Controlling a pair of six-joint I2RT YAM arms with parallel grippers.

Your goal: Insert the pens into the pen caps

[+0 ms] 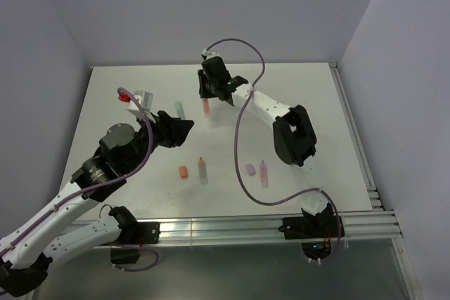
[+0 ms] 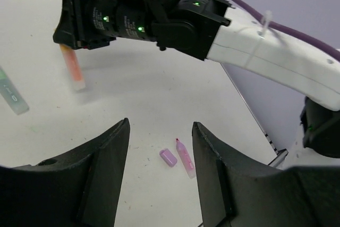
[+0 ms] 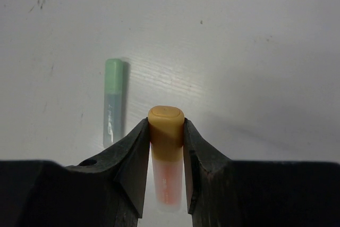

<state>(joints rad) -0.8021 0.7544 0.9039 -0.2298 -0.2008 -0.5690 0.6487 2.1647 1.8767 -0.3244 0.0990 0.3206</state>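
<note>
My right gripper (image 1: 213, 88) (image 3: 166, 122) is shut on an orange pen (image 1: 206, 107) (image 3: 167, 152) with its orange cap (image 3: 166, 126) on; the jaws clamp the cap. The pen hangs down with its pale end close to the table, as the left wrist view (image 2: 73, 68) shows. A green pen (image 1: 180, 109) (image 3: 113, 102) (image 2: 10, 93) with its cap on lies just left of it. My left gripper (image 1: 181, 128) (image 2: 159, 127) is open and empty above the table. An orange cap (image 1: 183, 171) and an orange pen (image 1: 202, 171) lie apart, as do a purple cap (image 1: 249, 169) (image 2: 168, 157) and a pink pen (image 1: 264, 173) (image 2: 185, 159).
The white table (image 1: 309, 103) ends in a metal rail (image 1: 232, 228) at the near edge and a rail along the right side. Walls close in behind and at both sides. The right arm's white link (image 2: 276, 62) and a purple cable (image 1: 242, 145) cross the middle.
</note>
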